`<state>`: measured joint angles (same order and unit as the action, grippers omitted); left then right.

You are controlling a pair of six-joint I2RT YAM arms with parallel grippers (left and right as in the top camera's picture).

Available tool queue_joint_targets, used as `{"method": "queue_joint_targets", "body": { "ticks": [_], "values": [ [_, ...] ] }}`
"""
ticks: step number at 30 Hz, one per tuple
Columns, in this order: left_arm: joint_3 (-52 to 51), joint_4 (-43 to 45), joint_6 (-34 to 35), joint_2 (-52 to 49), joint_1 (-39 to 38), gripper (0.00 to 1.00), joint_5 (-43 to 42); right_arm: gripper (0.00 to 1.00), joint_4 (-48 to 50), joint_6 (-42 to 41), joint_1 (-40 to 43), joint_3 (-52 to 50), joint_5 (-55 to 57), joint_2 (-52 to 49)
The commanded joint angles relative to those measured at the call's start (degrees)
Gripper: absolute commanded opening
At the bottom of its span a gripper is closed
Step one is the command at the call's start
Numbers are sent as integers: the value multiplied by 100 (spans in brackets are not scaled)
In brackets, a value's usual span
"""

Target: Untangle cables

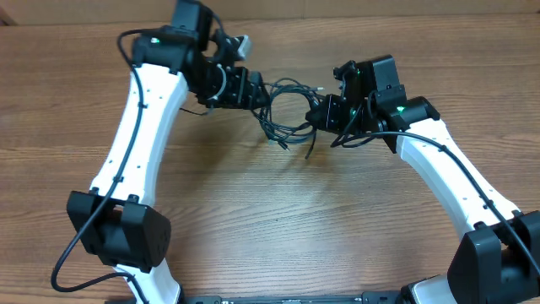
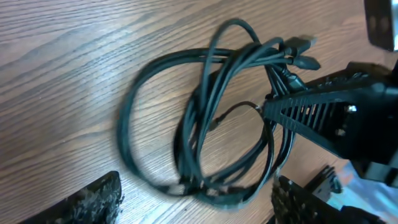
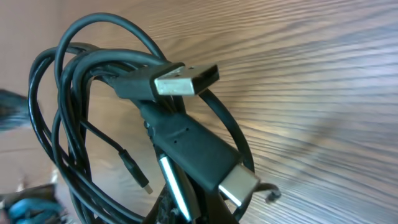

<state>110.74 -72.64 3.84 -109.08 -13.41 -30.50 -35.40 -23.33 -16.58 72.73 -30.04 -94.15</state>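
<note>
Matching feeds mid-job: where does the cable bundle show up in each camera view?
Overhead: cable bundle in the upper centre, over the wooden table.
Left wrist: its loops fill the centre, with the table beneath.
Right wrist: close up at left and centre, plugs foremost, table behind.
Shared landmark: the wood-grain table.

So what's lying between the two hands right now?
The tangled black cables loop across that stretch, from the left hand to the right hand. The overhead view shows it.
</note>
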Motion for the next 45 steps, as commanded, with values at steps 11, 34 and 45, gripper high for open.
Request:
{"method": "queue_joint_targets", "body": {
  "ticks": [11, 34, 45],
  "values": [
    [107, 883, -1169, -197, -184, 81, 391, 4, -332, 1150, 13, 15, -612, 39],
    [210, 643, -1919, -1357, -116, 4, -866, 4, -669, 1021, 315, 15, -507, 59],
    [1150, -343, -955, -870, -96, 4, -181, 4, -857, -1801, -9, -2, 2868, -7]
  ]
}}
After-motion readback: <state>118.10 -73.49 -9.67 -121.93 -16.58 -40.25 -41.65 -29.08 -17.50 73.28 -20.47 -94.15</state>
